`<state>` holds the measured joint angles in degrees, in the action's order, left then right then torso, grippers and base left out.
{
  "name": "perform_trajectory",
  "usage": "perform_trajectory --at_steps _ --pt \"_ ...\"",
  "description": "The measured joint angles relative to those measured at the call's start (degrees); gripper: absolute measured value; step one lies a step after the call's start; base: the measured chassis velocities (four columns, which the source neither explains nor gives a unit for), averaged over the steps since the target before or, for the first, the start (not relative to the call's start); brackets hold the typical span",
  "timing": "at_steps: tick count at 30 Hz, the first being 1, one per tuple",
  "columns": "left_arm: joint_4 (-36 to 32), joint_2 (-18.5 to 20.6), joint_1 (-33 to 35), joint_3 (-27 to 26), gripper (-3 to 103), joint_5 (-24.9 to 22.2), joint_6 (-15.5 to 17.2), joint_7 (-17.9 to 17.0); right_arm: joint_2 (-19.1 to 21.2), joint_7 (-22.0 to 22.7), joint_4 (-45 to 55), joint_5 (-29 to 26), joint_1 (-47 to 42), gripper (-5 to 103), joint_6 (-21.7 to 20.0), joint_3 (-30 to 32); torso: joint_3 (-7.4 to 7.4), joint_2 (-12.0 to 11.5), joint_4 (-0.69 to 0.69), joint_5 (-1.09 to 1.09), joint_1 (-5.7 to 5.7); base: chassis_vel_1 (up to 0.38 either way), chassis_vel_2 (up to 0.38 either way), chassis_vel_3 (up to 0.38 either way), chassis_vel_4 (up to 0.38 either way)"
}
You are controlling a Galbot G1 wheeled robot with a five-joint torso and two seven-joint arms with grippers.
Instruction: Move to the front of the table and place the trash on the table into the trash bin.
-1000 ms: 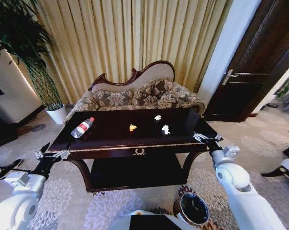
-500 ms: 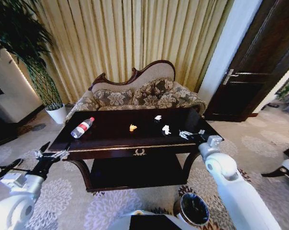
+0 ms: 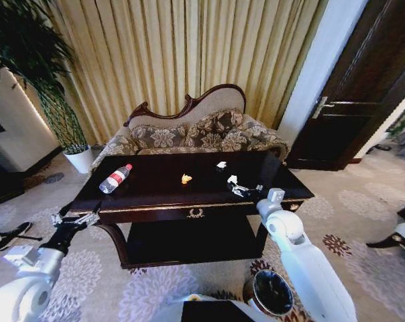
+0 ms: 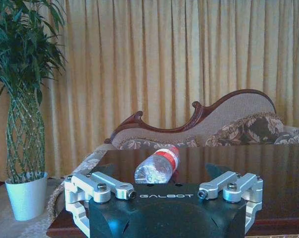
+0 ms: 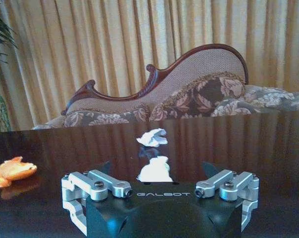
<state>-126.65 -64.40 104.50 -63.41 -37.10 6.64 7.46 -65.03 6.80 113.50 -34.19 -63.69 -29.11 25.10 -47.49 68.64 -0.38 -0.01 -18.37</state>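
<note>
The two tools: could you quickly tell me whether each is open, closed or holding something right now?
Left tool: open, empty, off the table's left front corner.
Right tool: open, empty, just short of the nearer white scrap.

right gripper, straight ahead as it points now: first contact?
Probably the nearer white crumpled scrap, centred just ahead of the open right gripper on the table; the second scrap lies beyond. Depth uncertain.

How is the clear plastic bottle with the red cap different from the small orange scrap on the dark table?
The clear plastic bottle with the red cap is long and lies on its side near the dark glossy table's left end; the small orange scrap is tiny, crumpled and near the middle. Both rest untouched on the tabletop.
</note>
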Motion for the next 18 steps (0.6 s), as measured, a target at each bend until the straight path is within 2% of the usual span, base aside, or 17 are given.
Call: perform_trajectory --at_steps 6,18 --pt "0.05 -0.40 0.16 -0.08 100 0.01 0.01 0.00 -0.79 0.00 -4.10 0.30 5.74 100 0.00 -3.57 0.00 0.00 0.01 0.01 0.00 0.000 0.000 0.000 0.000" --pt "1.18 -0.16 -0.32 -0.10 100 -0.15 -0.03 -0.01 -2.04 0.00 -8.40 2.72 7.73 100 0.53 -6.26 0.00 0.00 -0.01 0.01 0.00 0.000 0.000 0.000 0.000"
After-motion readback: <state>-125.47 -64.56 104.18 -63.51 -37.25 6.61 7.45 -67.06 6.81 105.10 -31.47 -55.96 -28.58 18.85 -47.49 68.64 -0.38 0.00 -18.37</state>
